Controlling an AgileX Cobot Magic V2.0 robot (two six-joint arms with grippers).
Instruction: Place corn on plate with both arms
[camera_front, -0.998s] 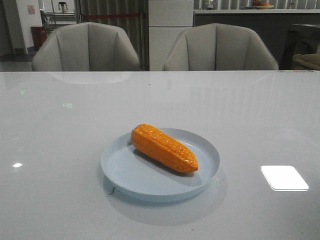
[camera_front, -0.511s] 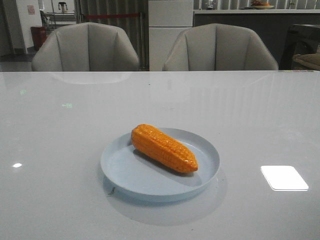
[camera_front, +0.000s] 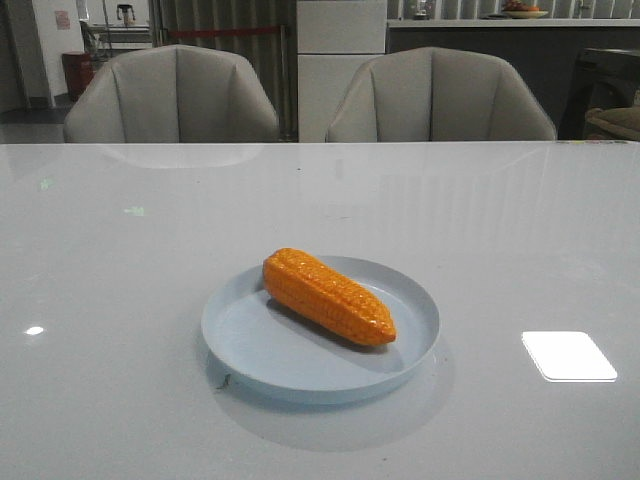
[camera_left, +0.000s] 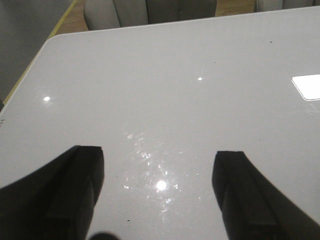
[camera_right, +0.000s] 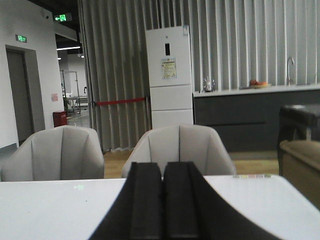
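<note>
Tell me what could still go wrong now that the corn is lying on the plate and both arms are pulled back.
1. The corn is rounded and lies diagonally with its wide end close to the plate's low rim; a bump to the table could roll it off.
2. The left gripper hangs part open well above the glossy table; a careless move down might scrape its fingers on it.
3. The right gripper is shut, so any re-grasp needs opening first.

Dim, even indoor light fills the front view, slightly grainy and soft. The glossy table (camera_front: 120, 300) mirrors ceiling lamps: a bright rectangular glare patch (camera_front: 568, 356) at the near right, a small spot at the left. The plate (camera_front: 250, 340) casts a faint, wide shadow toward the camera. In the left wrist view, speckled glare scatters across the tabletop and the near dark fingers (camera_left: 65, 195) are blurred
</note>
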